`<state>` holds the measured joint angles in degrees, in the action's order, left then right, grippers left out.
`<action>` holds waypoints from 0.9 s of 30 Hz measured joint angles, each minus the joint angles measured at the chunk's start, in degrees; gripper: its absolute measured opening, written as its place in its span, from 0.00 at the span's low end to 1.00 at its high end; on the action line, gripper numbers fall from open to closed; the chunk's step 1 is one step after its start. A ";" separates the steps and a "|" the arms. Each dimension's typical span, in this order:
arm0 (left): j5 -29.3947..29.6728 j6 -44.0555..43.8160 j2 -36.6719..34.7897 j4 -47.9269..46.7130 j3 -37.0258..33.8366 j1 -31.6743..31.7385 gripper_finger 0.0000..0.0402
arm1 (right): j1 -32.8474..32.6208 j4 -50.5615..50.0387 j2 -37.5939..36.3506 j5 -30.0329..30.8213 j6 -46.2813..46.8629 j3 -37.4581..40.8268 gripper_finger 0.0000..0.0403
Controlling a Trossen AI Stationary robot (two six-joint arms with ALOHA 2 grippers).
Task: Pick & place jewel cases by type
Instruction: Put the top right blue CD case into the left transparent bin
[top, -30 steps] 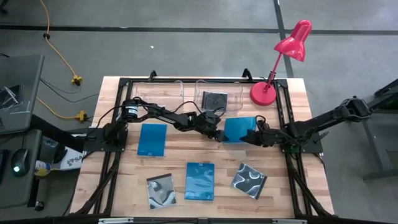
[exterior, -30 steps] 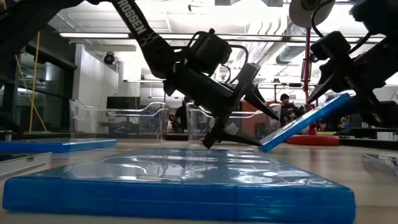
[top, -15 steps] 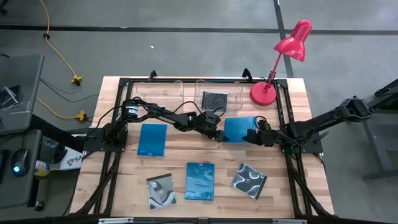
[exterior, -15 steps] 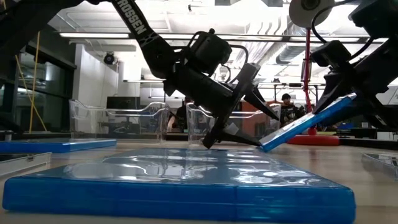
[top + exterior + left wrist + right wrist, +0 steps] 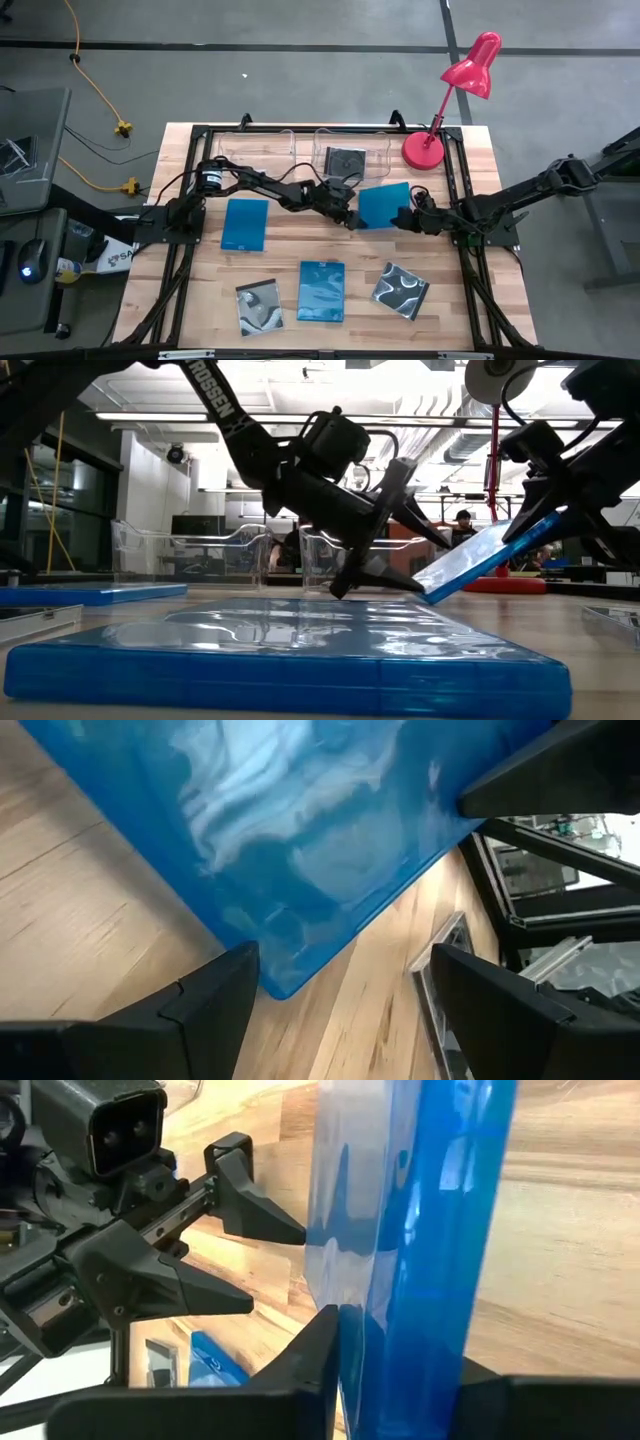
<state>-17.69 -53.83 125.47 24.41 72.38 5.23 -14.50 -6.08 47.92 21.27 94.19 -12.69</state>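
A bright blue jewel case (image 5: 383, 205) stands tilted at mid-table between both grippers, its left edge (image 5: 428, 597) on the wood. My right gripper (image 5: 408, 218) (image 5: 400, 1380) is shut on its raised right side. My left gripper (image 5: 350, 216) (image 5: 432, 568) (image 5: 340, 1010) is open, with one finger above and one below the case's low left edge. Two more blue cases (image 5: 245, 223) (image 5: 321, 290) lie flat. Black swirl-covered cases (image 5: 258, 305) (image 5: 401, 290) lie flat near the front edge. Another black case (image 5: 346, 160) lies in a clear tub. My right gripper pinches the blue case's right edge (image 5: 440, 1330) between its two fingers, coming from the table's right. That edge is lifted, so the case slopes down to its left edge (image 5: 428, 597) on the table. My left gripper's fingers (image 5: 440, 540) bracket the case's left corner (image 5: 280, 982); whether they touch it I cannot tell.
Two clear tubs (image 5: 265, 145) (image 5: 355, 148) stand along the far edge, with a red desk lamp (image 5: 425, 150) at the far right corner. A black frame (image 5: 195, 180) borders the table. Bare wood lies between the flat cases at the front.
The right gripper has lowered slightly and turned the held case. Its upper face now shows more in the low view, and its left edge has stayed on the table. The left gripper has stayed open around that edge.
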 joint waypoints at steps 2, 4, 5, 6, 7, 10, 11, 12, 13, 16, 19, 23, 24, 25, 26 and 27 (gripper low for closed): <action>-0.10 0.57 0.06 1.11 -0.02 0.00 0.73 | 0.00 -0.01 0.00 -0.12 -0.10 0.00 0.10; -0.29 1.23 0.11 1.78 -0.02 -0.02 0.73 | -0.02 -0.01 0.00 -0.28 -0.33 0.02 0.10; -0.47 1.50 0.15 2.06 -0.02 -0.02 0.73 | -0.02 -0.01 0.00 -0.48 -0.44 0.02 0.09; -0.74 1.93 0.15 2.26 -0.02 -0.02 0.73 | -0.10 0.01 0.00 -0.73 -0.61 0.02 0.09; -1.03 2.49 0.17 2.40 -0.02 -0.02 0.73 | -0.21 0.02 0.00 -0.91 -0.72 0.02 0.09; -1.65 4.10 -0.21 2.38 -0.04 -0.02 0.73 | -0.93 0.17 0.02 -1.53 -0.82 0.04 0.10; -1.61 4.80 -0.27 2.38 -0.07 -0.02 0.73 | -1.25 0.25 0.02 -1.80 -0.80 0.04 0.10; -1.53 5.39 -0.45 2.37 -0.07 -0.04 0.73 | -1.61 0.36 0.02 -2.02 -0.80 0.04 0.10; -1.52 5.94 -0.96 2.02 -0.12 -0.04 0.73 | -2.00 0.54 0.02 -2.19 -0.85 0.06 0.09; -0.40 7.88 -2.57 1.96 -0.20 -0.04 0.73 | -3.14 1.09 0.05 -2.48 -0.98 0.07 0.08; 0.43 10.10 -4.51 2.11 -0.16 -0.02 0.73 | -4.24 1.80 0.02 -2.54 -0.95 0.11 0.08; 0.77 12.99 -6.71 2.16 -0.09 0.02 0.73 | -5.55 3.79 0.04 -2.49 -1.95 0.15 0.08; 1.12 13.75 -7.24 2.25 -0.07 0.02 0.73 | -5.83 4.59 0.06 -2.46 -2.62 0.19 0.08; 1.35 14.55 -7.84 2.35 -0.04 0.25 0.73 | -6.15 5.56 0.07 -2.37 -3.35 0.20 0.08; 1.36 15.33 -8.40 2.33 -0.04 0.45 0.73 | -6.50 6.67 0.05 -2.29 -4.28 0.20 0.08; 1.38 16.08 -8.94 2.36 -0.04 0.71 0.73 | -6.86 7.80 0.04 -2.19 -5.36 0.20 0.08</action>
<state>-16.31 -37.74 116.53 26.77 72.34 5.95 -21.36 1.72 47.97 19.08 88.82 -12.49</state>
